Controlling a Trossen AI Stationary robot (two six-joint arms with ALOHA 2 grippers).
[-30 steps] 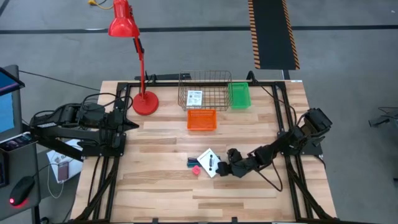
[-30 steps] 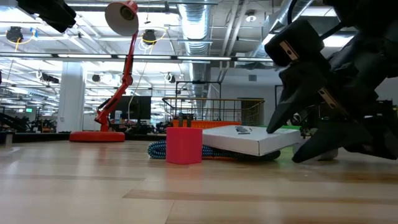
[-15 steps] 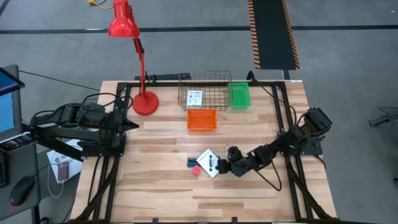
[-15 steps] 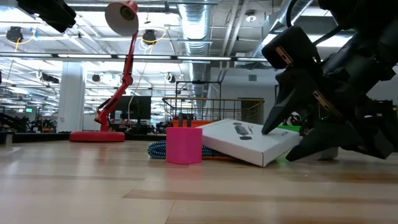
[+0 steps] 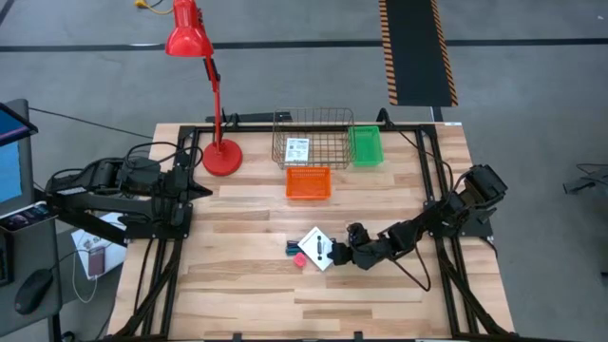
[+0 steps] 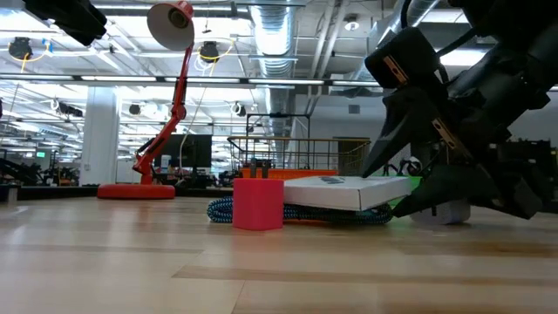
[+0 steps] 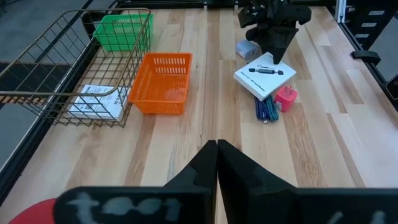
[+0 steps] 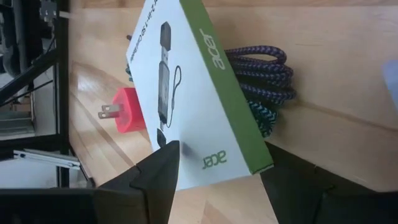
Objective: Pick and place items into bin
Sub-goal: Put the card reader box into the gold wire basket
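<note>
A white box (image 5: 316, 247) with a green side and a printed top lies on a coil of dark teal braided cable (image 6: 222, 210). A pink plug (image 5: 301, 258) stands next to it. My right gripper (image 5: 337, 253) reaches in low from the table's right and is shut on the box's right end. A small pale blue cube (image 7: 247, 48) sits behind that arm. A second white box (image 5: 298, 149) lies in the wire basket (image 5: 313, 122). My left gripper (image 5: 204, 190) waits shut at the table's left edge. My right gripper pinches the white box at its right-hand end, near a corner (image 8: 186, 140). One finger (image 8: 163, 167) lies on the printed top face and the other (image 6: 418, 196) reaches under the bottom face. The fingers come slanting down from the table's right. The box sits level, its far part on the cable coil.
Along the far side stand a wire basket, an orange basket (image 5: 309, 182) and a green basket (image 5: 366, 145). A red desk lamp (image 5: 221, 157) stands at the far left. Bare wood stretches along the near side of the table.
My right gripper shifted slightly toward the table's left against the white box. The box tipped, its right end dipping toward the table, then came back level on the cable coil. The pink plug and cable stayed where they were.
</note>
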